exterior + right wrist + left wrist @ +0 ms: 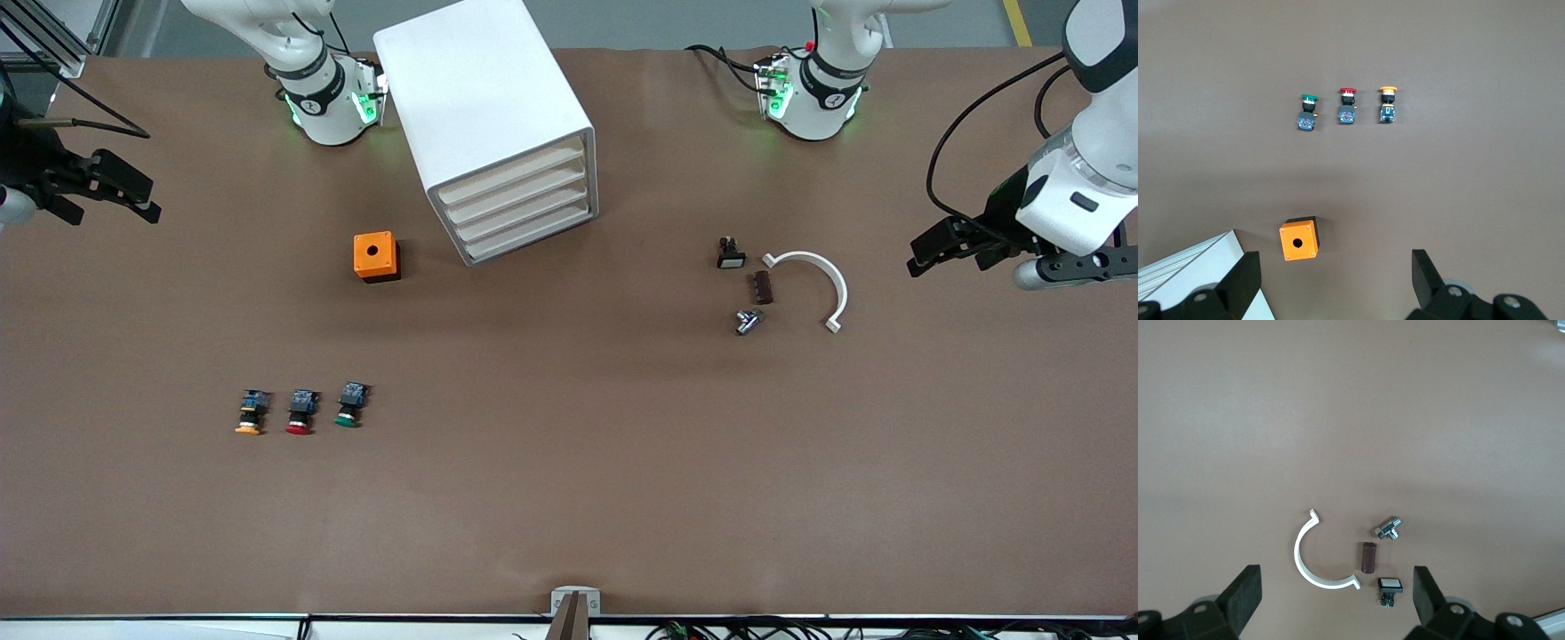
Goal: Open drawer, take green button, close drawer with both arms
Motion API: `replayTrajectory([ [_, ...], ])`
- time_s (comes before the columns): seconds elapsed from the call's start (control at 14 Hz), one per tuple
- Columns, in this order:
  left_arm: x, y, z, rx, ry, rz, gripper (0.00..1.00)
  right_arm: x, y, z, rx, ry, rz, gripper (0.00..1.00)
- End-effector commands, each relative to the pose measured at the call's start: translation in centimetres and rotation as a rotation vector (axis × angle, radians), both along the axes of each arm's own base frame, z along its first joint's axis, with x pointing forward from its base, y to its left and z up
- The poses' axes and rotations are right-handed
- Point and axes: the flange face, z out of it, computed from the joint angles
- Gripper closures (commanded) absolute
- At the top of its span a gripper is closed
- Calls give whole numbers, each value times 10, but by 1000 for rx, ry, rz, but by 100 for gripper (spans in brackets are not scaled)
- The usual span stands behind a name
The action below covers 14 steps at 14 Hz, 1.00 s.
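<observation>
The white cabinet [484, 98] stands near the right arm's base, and its four pale drawers [520, 209] are all shut. The green-capped button [349, 405] lies on the table nearer the front camera, beside a red-capped one [301, 413] and an orange-capped one [252, 415]. It also shows in the right wrist view [1308, 111]. My right gripper [133, 191] is open and empty, up in the air at the right arm's end of the table; its own view [1336, 280] shows it too. My left gripper [933, 253] is open and empty above the left arm's end; its own view [1337, 600] shows it too.
An orange box with a hole [376, 257] stands beside the cabinet. Toward the left arm's end lie a white curved clip [822, 283], a brown piece [763, 287], a metal fitting [747, 321] and a small white-capped switch [730, 254].
</observation>
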Motion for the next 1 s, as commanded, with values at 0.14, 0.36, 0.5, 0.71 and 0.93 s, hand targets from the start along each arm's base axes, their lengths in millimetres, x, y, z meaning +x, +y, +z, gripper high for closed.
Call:
replayTrajectory([
  [0.14, 8, 3, 22, 26, -54, -16, 0, -6, -11, -2, 17, -15, 37, 0],
  [0.36, 12, 6, 27, 27, -66, -10, 0, -6, -15, -7, 16, -8, 43, 0],
  [0.5, 14, 7, 29, 24, -67, -1, 0, -7, -20, -7, 16, -6, 34, 0],
  [0.71, 15, 15, 27, 25, -59, 22, 0, -7, -19, -8, 16, -2, 36, 0],
  [0.93, 16, 36, 27, 28, -59, 42, 0, -7, -19, -8, 16, 1, 38, 0],
])
